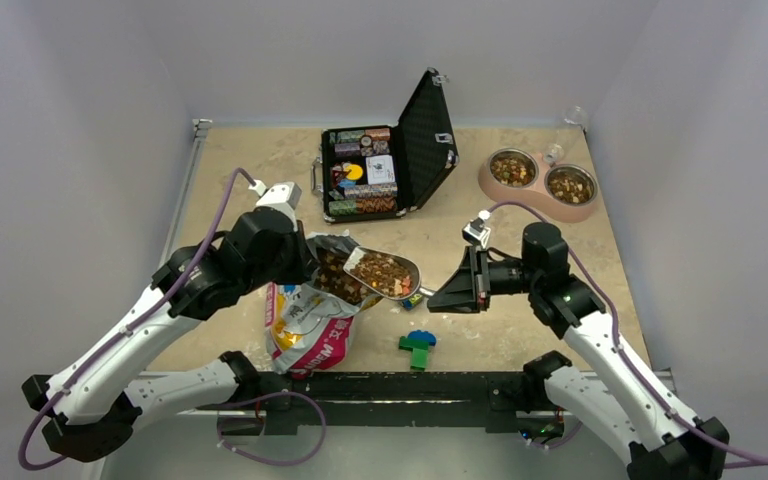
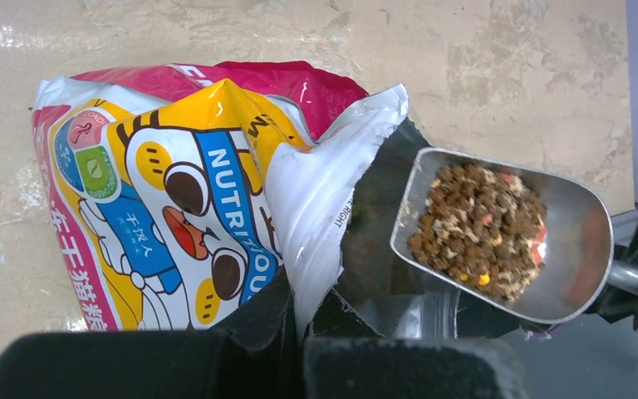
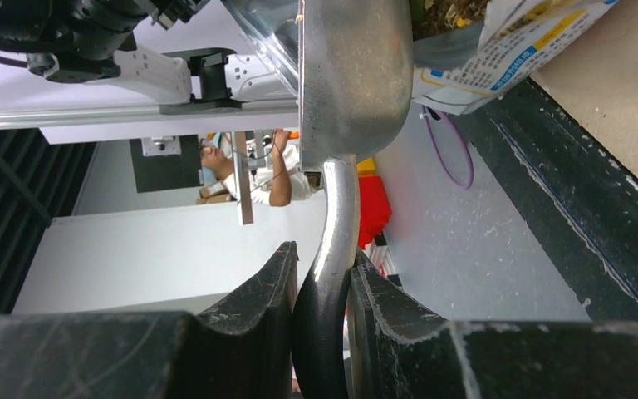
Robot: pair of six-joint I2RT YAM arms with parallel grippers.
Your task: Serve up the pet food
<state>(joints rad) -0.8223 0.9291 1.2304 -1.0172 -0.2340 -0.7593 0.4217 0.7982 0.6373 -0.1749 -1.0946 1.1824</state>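
Note:
A pink and yellow pet food bag (image 1: 305, 335) (image 2: 174, 183) lies on the table with its mouth torn open. My left gripper (image 1: 305, 262) (image 2: 303, 320) is shut on the white rim of the bag mouth. A metal scoop (image 1: 385, 272) (image 2: 565, 249) heaped with pet food (image 2: 482, 229) hovers just outside the bag mouth. My right gripper (image 1: 440, 297) (image 3: 322, 258) is shut on the scoop handle (image 3: 336, 233), to the right of the bag. The right wrist view shows the scoop's underside (image 3: 353, 75).
A pink double bowl (image 1: 540, 180) holding kibble sits at the far right. An open black case (image 1: 380, 160) of chips stands at the back centre. Green and blue blocks (image 1: 418, 347) lie near the front edge. A small coloured piece (image 1: 415, 298) lies under the scoop.

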